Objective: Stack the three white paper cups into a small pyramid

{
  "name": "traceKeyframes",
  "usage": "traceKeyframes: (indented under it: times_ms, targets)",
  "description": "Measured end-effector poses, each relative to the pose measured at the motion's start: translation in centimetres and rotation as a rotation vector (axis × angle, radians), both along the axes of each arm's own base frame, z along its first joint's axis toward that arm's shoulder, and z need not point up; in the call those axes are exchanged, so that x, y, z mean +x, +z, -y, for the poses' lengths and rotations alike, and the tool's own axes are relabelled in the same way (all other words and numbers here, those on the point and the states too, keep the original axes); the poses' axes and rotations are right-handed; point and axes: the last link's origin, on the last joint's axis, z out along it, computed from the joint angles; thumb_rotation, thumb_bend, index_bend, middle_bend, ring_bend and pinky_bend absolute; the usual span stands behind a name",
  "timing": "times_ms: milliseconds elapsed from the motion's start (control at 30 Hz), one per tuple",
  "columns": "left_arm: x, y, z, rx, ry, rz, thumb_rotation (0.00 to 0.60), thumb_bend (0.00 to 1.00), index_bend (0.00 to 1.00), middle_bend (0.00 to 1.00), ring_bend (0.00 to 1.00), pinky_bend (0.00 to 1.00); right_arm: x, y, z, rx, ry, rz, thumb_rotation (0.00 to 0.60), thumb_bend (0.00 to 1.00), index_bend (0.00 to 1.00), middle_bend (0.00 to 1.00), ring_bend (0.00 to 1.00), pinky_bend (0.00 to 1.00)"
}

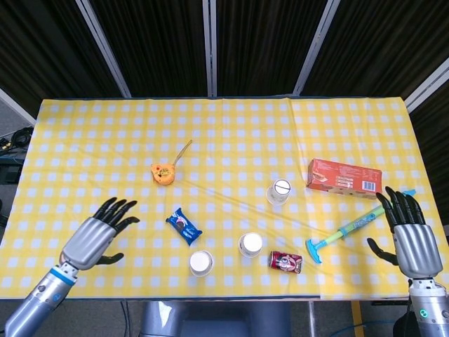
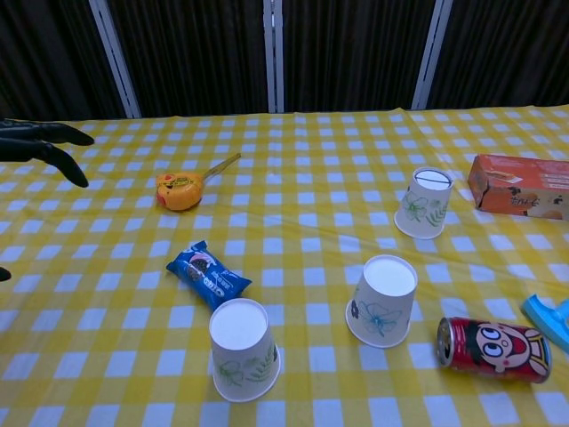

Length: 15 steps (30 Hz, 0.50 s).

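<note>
Three white paper cups stand upside down on the yellow checked cloth, apart from one another. The first cup is nearest the front, the second cup sits to its right, and the third cup is farther back. My left hand hovers open to the left of the first cup; only its dark fingertips show in the chest view. At the right table edge my right hand is open and holds nothing.
A blue snack packet lies between my left hand and the cups. A red can lies on its side beside the second cup. A blue-green toy pump, an orange box and an orange toy also lie on the table.
</note>
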Motion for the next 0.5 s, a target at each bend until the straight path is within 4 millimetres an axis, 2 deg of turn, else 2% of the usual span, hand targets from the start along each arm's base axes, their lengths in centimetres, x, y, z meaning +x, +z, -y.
traceKeyframes:
  times_ms: [300, 500]
  targets:
    - [5.5, -5.0, -1.6, -0.149, -0.118, -0.053, 0.600, 0.18, 0.24, 0.00, 0.00, 0.00, -0.2, 0.8, 0.0, -0.019, -0.003, 0.027, 0.600, 0.13, 0.01, 0.00, 0.00, 0.00]
    - [8.4, -7.2, -1.9, -0.209, -0.163, -0.075, 0.600, 0.18, 0.25, 0.00, 0.00, 0.00, -0.4, 1.4, 0.0, -0.030, -0.011, 0.049, 0.600, 0.13, 0.01, 0.00, 0.00, 0.00]
